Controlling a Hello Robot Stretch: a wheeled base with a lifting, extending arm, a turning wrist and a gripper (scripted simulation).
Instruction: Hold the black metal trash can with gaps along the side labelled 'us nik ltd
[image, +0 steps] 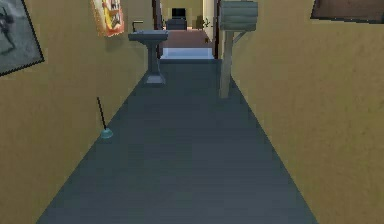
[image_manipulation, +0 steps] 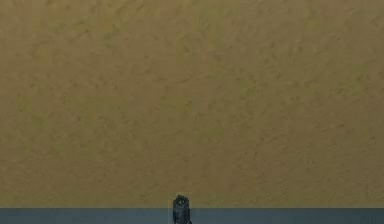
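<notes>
A small dark piece that looks like my gripper (image_manipulation: 180, 210) pokes up from the bottom edge of the arm side view, in front of a plain yellow wall (image_manipulation: 190, 90). Its far end is too small to make out, so I cannot tell whether it holds anything. In the forward view a narrow room with a blue-grey floor (image: 180, 150) runs ahead to an open doorway (image: 185, 35).
A white pedestal sink (image: 150, 48) stands at the left wall, far ahead. A dark stick with a teal base (image: 103, 125) leans by the left wall. A pale box on a post (image: 236, 30) juts out at the right. Framed pictures (image: 15, 35) hang on the walls.
</notes>
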